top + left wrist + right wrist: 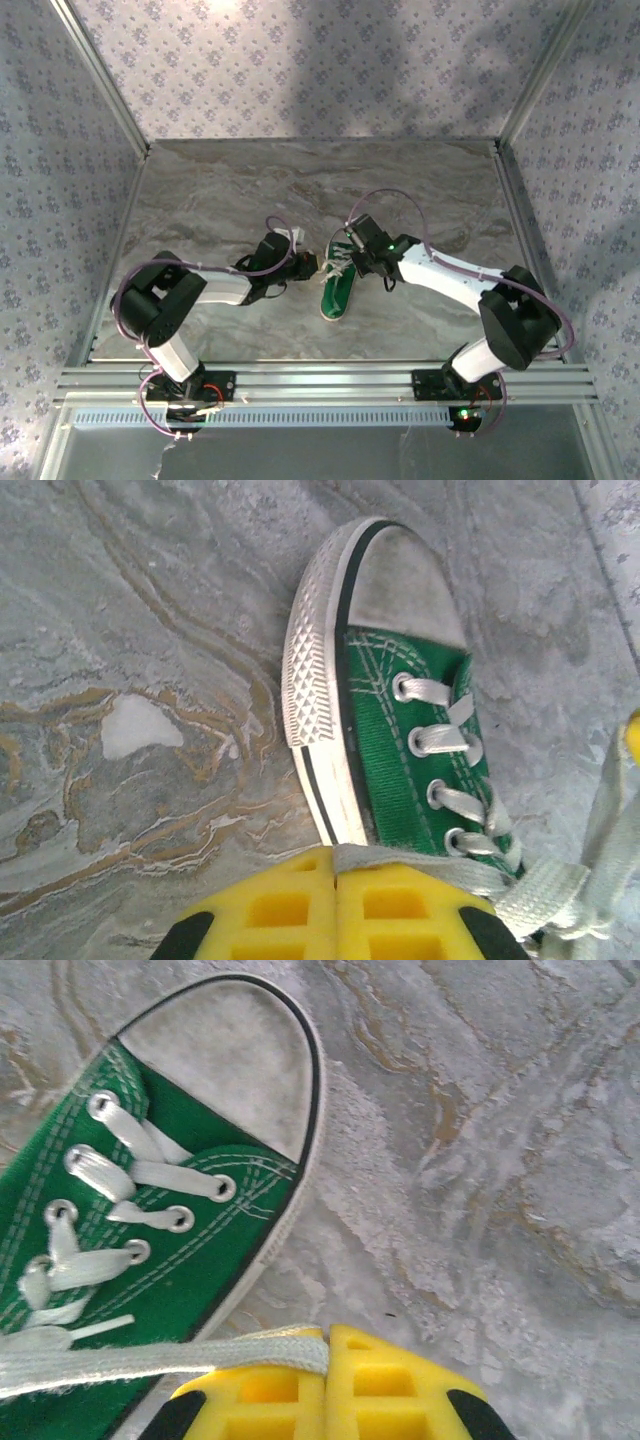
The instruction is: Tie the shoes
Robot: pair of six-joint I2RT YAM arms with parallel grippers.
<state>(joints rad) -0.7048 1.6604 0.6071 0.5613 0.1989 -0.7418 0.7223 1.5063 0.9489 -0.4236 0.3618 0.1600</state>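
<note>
A small green canvas sneaker [336,289] lies mid-table, white toe cap toward the far side, dark-green insole showing. My left gripper [312,263] sits at the shoe's left flank, yellow jaws pressed together and shut on a white lace [420,865] that runs right across the eyelets. My right gripper [356,262] sits at the shoe's right flank, also shut on a white lace [160,1358] stretching left over the shoe [120,1210]. Both laces look pulled taut, crossing above the tongue. The toe cap [400,575] is scuffed grey.
The marbled table surface [230,190] is bounded by patterned fabric walls and aluminium rails [320,380] at the near edge. Both arms lean inward, their elbows low over the table on each side of the shoe.
</note>
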